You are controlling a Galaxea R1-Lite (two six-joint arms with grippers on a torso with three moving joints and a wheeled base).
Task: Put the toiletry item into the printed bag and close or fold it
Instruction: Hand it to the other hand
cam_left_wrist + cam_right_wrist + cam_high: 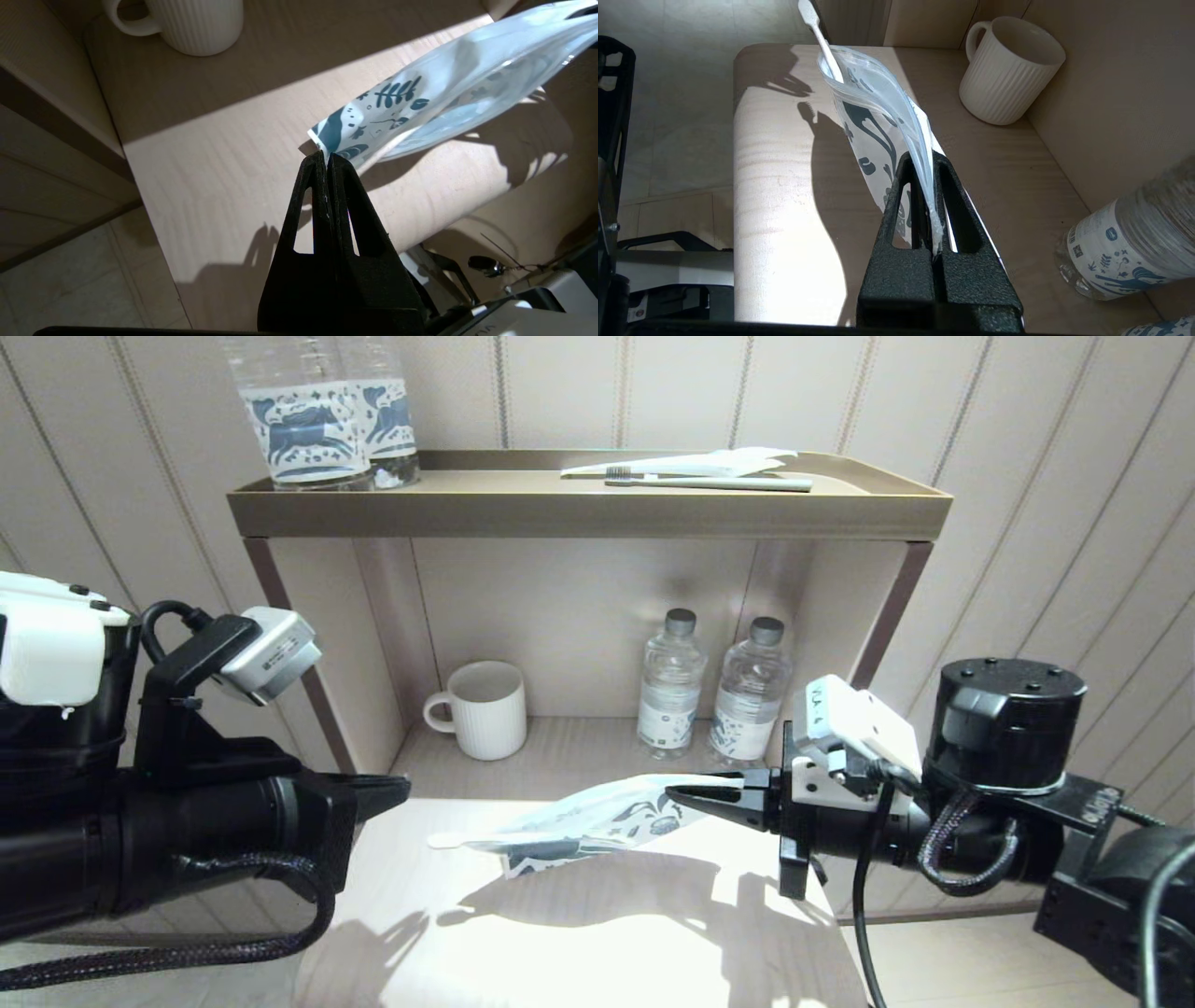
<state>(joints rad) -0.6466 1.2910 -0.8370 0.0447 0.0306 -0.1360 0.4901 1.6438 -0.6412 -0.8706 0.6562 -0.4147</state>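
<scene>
The printed bag (597,817) (873,107) hangs above the light wooden table, slanting down toward my left. My right gripper (674,791) (924,158) is shut on its right end. The toiletry item, a slim white toothbrush (448,841) (817,32), lies partly inside the bag, and one end pokes out of the open left mouth. My left gripper (403,789) (325,156) is shut with nothing in it. It hovers to the left of the bag and a little apart from the protruding end. In the left wrist view the bag's printed corner (336,133) shows just past the tips.
A white ribbed mug (485,709) and two small water bottles (670,681) (752,691) stand in the open shelf behind the table. On the top tray (588,509) are two larger labelled bottles (308,420) and a greyish toothbrush with its white wrapper (709,481).
</scene>
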